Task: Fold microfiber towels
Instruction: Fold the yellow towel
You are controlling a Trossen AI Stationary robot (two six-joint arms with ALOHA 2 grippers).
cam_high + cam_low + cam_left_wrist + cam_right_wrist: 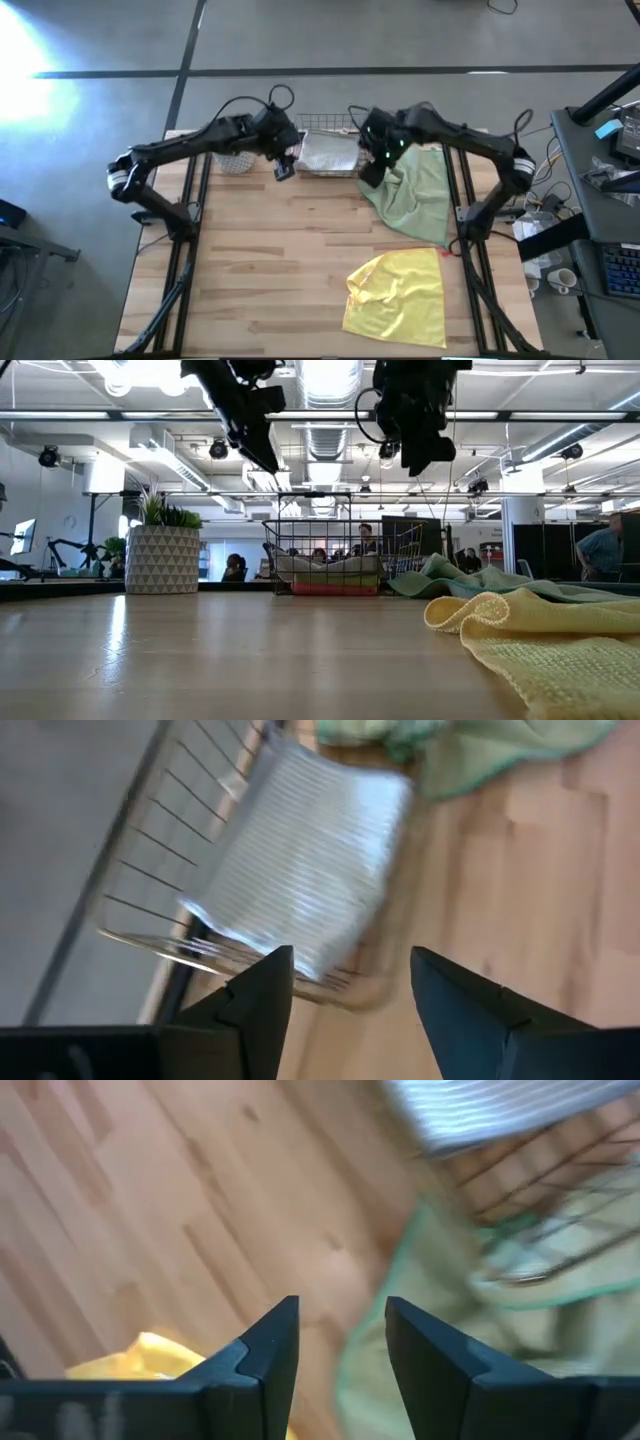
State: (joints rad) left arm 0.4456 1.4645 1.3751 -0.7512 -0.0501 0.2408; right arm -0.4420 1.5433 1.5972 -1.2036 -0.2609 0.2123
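From above, you had both arms raised by the copper wire basket [330,152] at the far edge. The left gripper [284,166] hung at its left, the right gripper [372,172] over the pale sage green towel [415,195], which ran near-to-far at the right. The yellow towel [398,297] lay crumpled, near right.

At table height, the basket held folded cloths [330,572]; both grippers sat high.

Your left wrist showed jaws parted, empty, above the grey towel [300,870].

Your right wrist showed jaws parted, empty, over the sage cloth's edge. A descent there could have snagged the basket wire, or pinched one bunched layer.
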